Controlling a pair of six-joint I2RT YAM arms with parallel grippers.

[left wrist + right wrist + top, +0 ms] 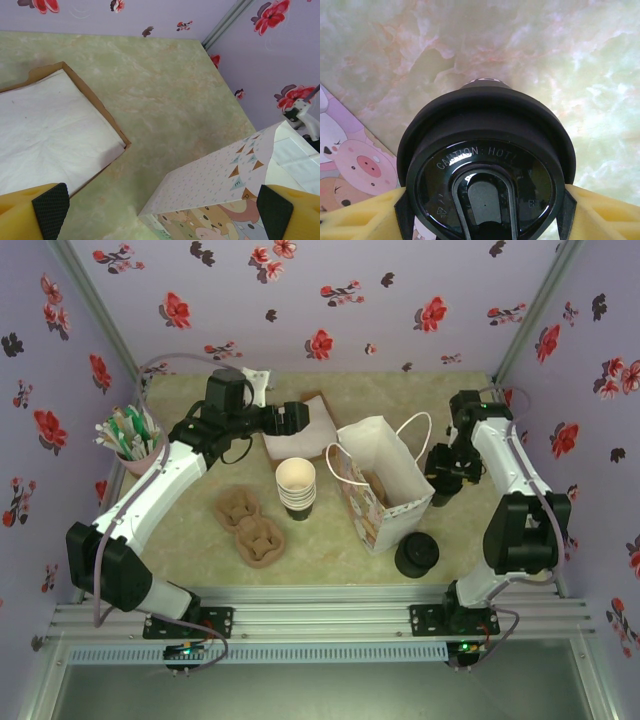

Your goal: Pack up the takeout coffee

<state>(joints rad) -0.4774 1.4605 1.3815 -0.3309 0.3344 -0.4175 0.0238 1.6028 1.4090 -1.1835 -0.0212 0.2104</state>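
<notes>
Where the takeout coffee (pixel 485 165) sits: centre of the right wrist view, close beside the paper bag, whose pig print shows at lower left. The lid is round, glossy black plastic, domed, embossed "CAUTION: HOT", with an oval sip tab.
Right gripper (pixel 485 218): yellow fingers flank the lid left and right, dark pads at its rim. Whether they press it cannot be told.
Left gripper (pixel 162 207): jaws spread wide with nothing held; fine-textured black pads in the lower corners of the left wrist view.
Paper bag (pixel 356 498): upright, mouth open, plain white inside, cartoon print outside, cord handles; centre of the top view.
Table (pixel 330 565): smooth green-cream marble pattern; a bare stretch at top centre, behind the bag.
Cardboard tray (pixel 96 104): brown, straight-edged, holding soft white napkins (pixel 45 135).
Cup stack (pixel 296 485): open-topped, cream inside, left of the bag.
Lid pile (pixel 416 555): squat, black — lower right of the bag, close against it.
Pulp carrier (pixel 250 527): one, moulded, tan, lower left of the stack.
</notes>
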